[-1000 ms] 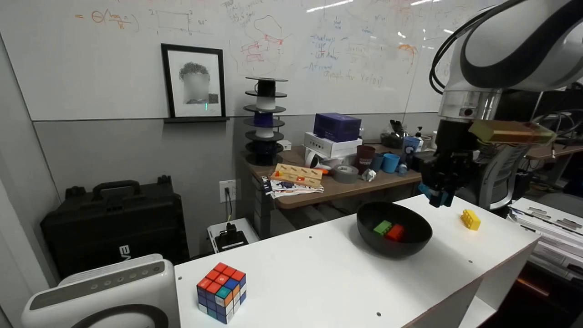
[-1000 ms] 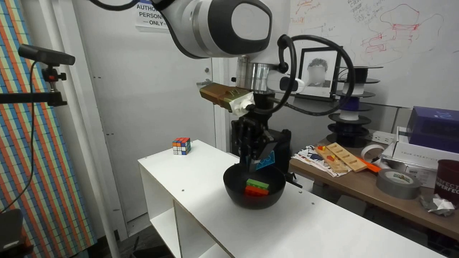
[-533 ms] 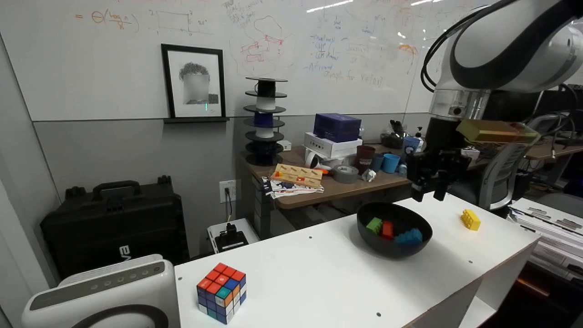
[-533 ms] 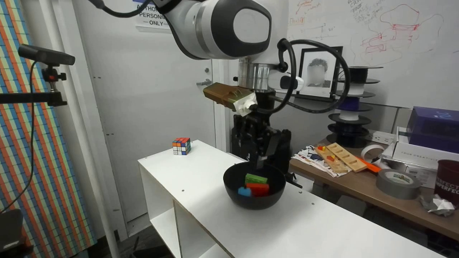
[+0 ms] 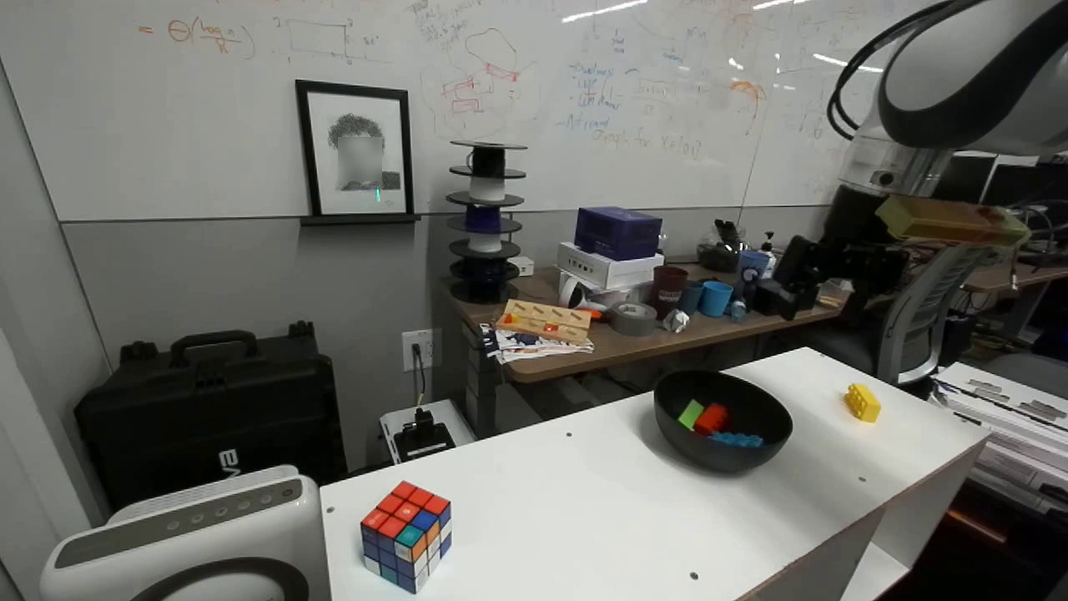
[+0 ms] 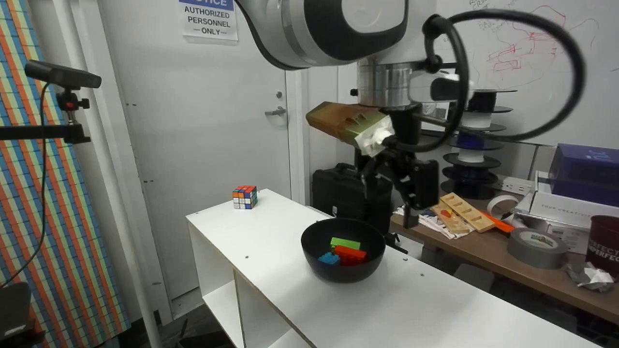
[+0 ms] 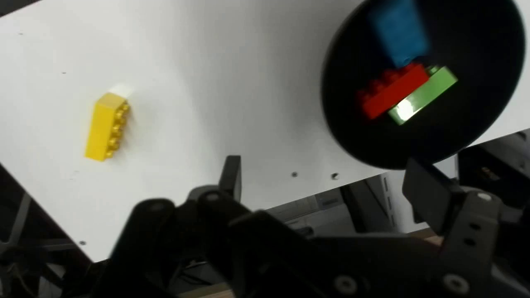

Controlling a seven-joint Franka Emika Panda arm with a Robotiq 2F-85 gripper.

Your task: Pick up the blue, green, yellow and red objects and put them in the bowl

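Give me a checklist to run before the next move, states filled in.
1. Tool open, gripping nothing: ok.
2. Blue block, red block and green block inside the bowl: ok.
3. Yellow block in the bowl: not ok; it lies on the white tabletop, studs sideways.
4. Tool lined up over the yellow block: not ok; in the wrist view the block sits outside the opening.
5. Puzzle cube apart from the yellow block: ok.
6. Exact height of the tool above the tabletop: cannot tell.

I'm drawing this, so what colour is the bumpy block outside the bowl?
Yellow; that block shows best in the wrist view.
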